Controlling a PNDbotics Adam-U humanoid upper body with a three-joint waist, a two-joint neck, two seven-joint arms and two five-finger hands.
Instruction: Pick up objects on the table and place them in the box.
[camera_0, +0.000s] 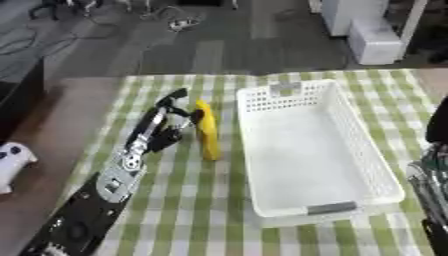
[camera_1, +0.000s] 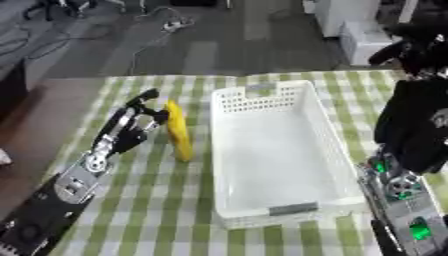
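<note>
Fingers (camera_0: 179, 117) of left hand (camera_0: 171, 131) curled against long yellow banana-shaped object (camera_0: 207, 131), apparently pinching its upper half. Standing on green-checked tabletop (camera_0: 201, 200), long axis vertical. White perforated plastic box (camera_0: 308, 150) just beyond, rightward. Right hand's finger state indiscernible.

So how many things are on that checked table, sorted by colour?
Yellow: 1, the banana, at the left hand.
White: 1, the basket, with nothing in it.
Total: 2 things on the tablecloth.
</note>
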